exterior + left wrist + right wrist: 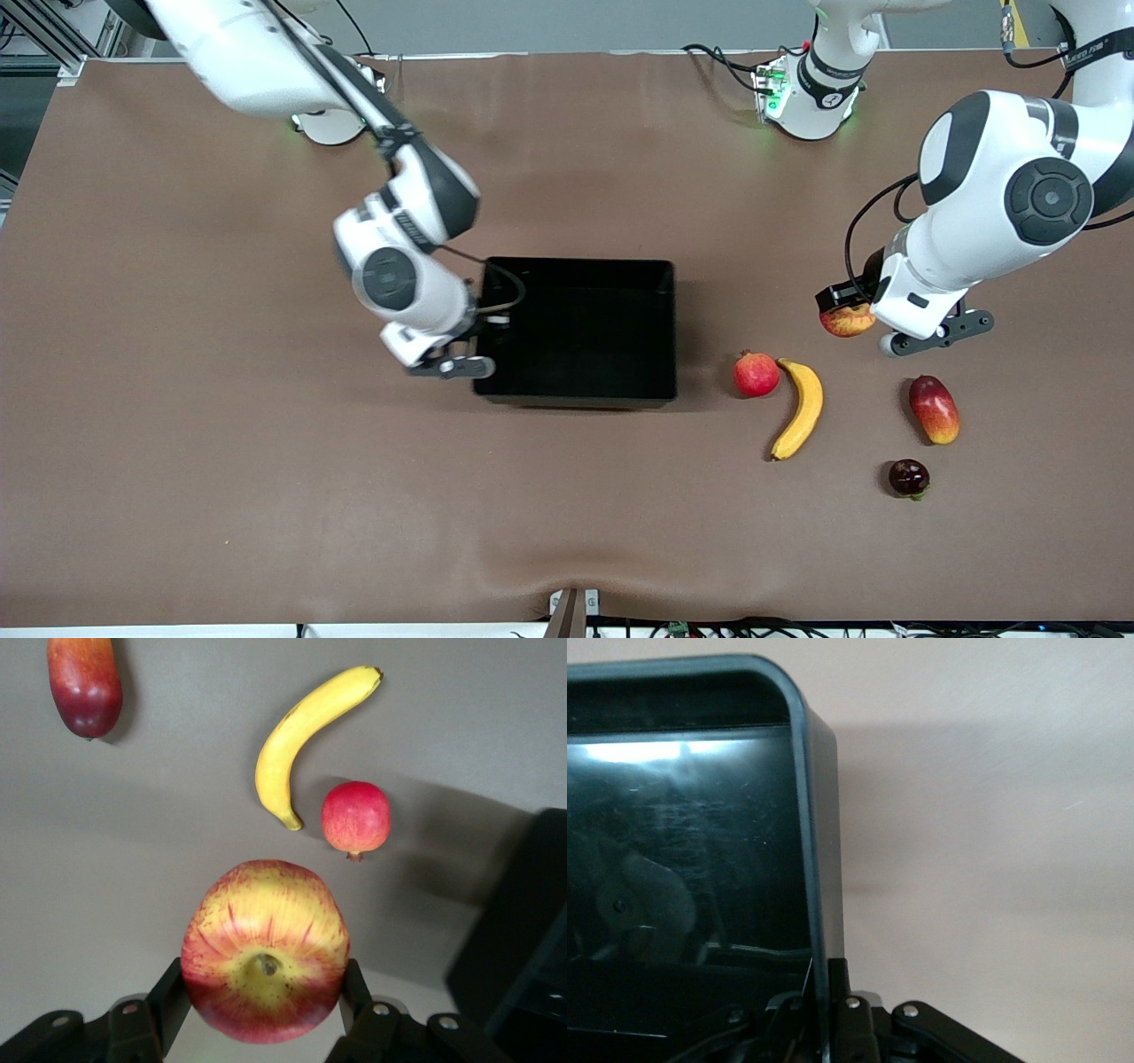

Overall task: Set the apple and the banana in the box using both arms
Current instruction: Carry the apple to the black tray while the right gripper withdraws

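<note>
The apple [264, 939], red with yellow streaks, sits between the fingers of my left gripper [264, 988], which is shut on it. In the front view the apple [843, 323] and left gripper [852, 312] hang over the table toward the left arm's end. The yellow banana [802, 408] lies on the table beside a pomegranate; the left wrist view shows the banana [306, 735] too. The black box [576, 262] stands mid-table with nothing in it. My right gripper [483, 330] is shut on the box wall [806, 815] at the right arm's end, its fingers [855, 1010] pinching the rim.
A red pomegranate [756, 374] lies between box and banana. An oblong red-yellow mango [934, 408] and a small dark fruit [909, 477] lie toward the left arm's end, nearer the front camera than the apple. Brown cloth covers the table [266, 496].
</note>
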You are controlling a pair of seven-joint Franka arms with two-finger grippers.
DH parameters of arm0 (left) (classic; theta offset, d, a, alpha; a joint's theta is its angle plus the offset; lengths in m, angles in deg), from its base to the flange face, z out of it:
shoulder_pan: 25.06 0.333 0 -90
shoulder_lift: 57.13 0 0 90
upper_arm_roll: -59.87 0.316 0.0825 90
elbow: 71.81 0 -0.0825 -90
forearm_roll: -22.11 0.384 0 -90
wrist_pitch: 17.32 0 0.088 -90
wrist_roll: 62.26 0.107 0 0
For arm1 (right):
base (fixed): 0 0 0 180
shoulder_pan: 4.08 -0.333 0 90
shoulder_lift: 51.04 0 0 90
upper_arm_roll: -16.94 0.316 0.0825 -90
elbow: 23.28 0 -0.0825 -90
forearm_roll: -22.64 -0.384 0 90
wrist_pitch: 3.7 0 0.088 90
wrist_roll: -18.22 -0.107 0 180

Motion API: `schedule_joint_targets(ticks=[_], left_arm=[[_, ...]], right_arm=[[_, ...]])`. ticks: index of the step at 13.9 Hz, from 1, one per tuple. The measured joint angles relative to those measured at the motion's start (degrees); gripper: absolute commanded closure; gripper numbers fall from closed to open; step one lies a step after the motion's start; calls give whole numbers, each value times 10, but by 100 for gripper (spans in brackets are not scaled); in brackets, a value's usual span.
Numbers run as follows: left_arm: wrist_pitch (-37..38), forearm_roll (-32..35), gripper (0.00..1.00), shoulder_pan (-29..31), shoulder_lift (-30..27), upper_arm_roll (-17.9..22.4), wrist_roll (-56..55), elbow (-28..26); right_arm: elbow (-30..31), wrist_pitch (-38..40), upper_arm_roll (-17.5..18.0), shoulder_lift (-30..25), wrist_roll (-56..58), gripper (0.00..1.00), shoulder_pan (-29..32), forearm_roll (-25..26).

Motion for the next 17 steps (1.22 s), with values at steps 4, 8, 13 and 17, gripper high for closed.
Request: schedule_joint_targets(ticks=[4, 8, 13, 17], left_arm=[[-30, -21, 100, -1, -1, -8, -7, -26], [-114, -31, 100, -3, 1, -47, -93, -78], [-184, -32, 100, -50, 35, -85, -240, -90], [-209, -32, 100, -112, 90, -86, -324, -59]], right_arm=[[1, -22, -1, 27, -46, 5, -31, 0], [-4, -24, -5, 28, -46, 0, -28, -1], [-16, -24, -9, 23, -45, 0, -21, -1], [-22, -11, -11, -8, -14, 0, 30, 0]])
